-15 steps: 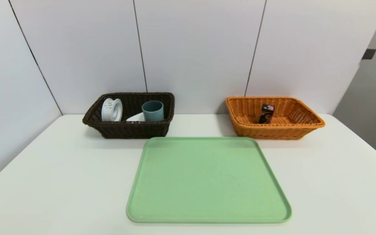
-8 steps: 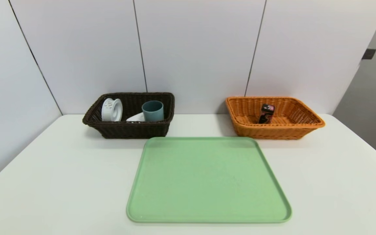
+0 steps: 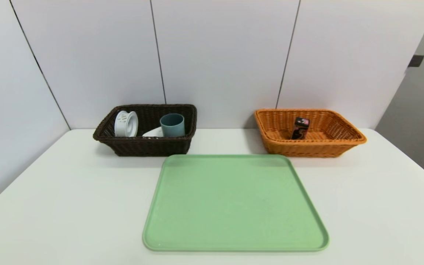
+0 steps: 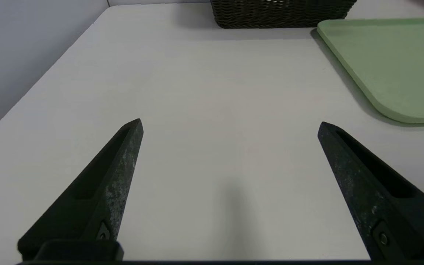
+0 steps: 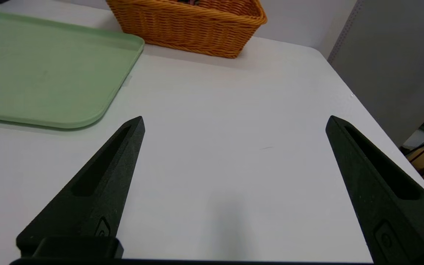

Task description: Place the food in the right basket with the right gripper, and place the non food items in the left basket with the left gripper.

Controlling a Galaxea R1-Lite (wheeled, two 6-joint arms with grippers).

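Sorting looks finished: black-and-pink box (image 3: 300, 128) in orange wicker basket (image 3: 313, 150); white spool-shaped item (image 3: 126, 124) and blue-grey cup (image 3: 173, 126) in dark-brown wicker basket (image 3: 153, 146). Left gripper (image 4: 230, 125) and right gripper (image 5: 237, 119) hover above the counter (image 3: 68, 206), fingers wide open, empty; next, simply hold clear.

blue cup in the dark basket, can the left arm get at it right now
Probably yes: the left gripper is open, and the blue cup stands upright with nothing over it.
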